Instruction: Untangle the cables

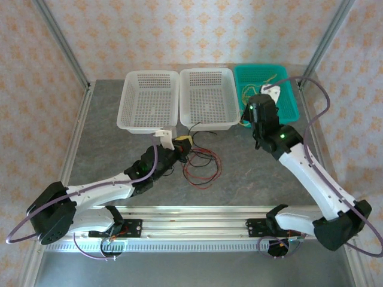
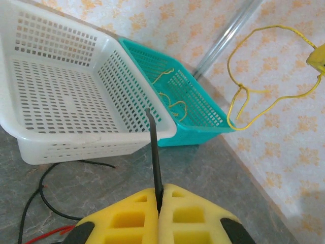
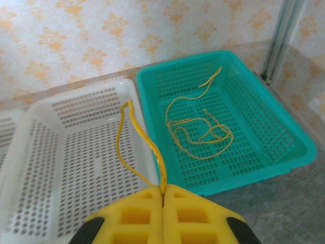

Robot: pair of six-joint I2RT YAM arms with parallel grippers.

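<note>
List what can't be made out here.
Top view: cable tangle too small to trace crossings.
Top view: teal basket contents partly behind right arm.
Left wrist: black cable lower end hidden in left gripper; red cable cut by bottom edge.
Right wrist: yellow cable end hidden in right gripper.

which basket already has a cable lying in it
The teal basket on the right: a yellow cable lies inside, while both white baskets hold none.

The right gripper (image 3: 163, 199) pinches a yellow cable (image 3: 152, 147) between closed yellow pads (image 3: 134, 216); the cable arches up before the white basket (image 3: 66, 152). A second yellow cable (image 3: 203, 136), perhaps two tangled, lies coiled in the teal basket (image 3: 264, 170).
</note>
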